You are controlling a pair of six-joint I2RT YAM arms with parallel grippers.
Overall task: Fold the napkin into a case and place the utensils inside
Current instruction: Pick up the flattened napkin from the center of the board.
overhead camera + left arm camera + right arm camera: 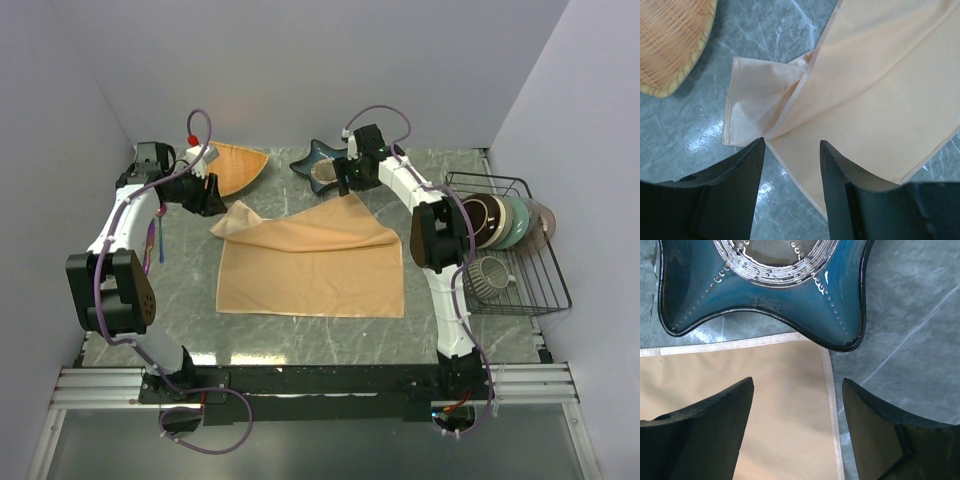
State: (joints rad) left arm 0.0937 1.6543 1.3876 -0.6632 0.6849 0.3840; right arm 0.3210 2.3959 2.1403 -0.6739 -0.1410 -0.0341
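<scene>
The fingers of the left gripper are seen spread apart with nothing between them, held above the far left corner of the napkin, where a flap is turned over and a paler face is shown. The fingers of the right gripper are likewise spread wide and empty, poised over the napkin's far right corner, whose white hem is laid just beside a blue star-shaped dish. The grey marbled tabletop is covered at its centre by the napkin, which is spread flat as a rough rectangle with its far part folded back over itself in soft creases. At the right edge a black wire rack is set, in which several plates and bowls are stood on edge and a ribbed cup is laid. An orange woven fan-shaped dish is placed at the far left, near the left gripper. The utensils, slim and purple-tinted, are laid near the left edge beside the left arm, well apart from the napkin; their shapes cannot be told.
</scene>
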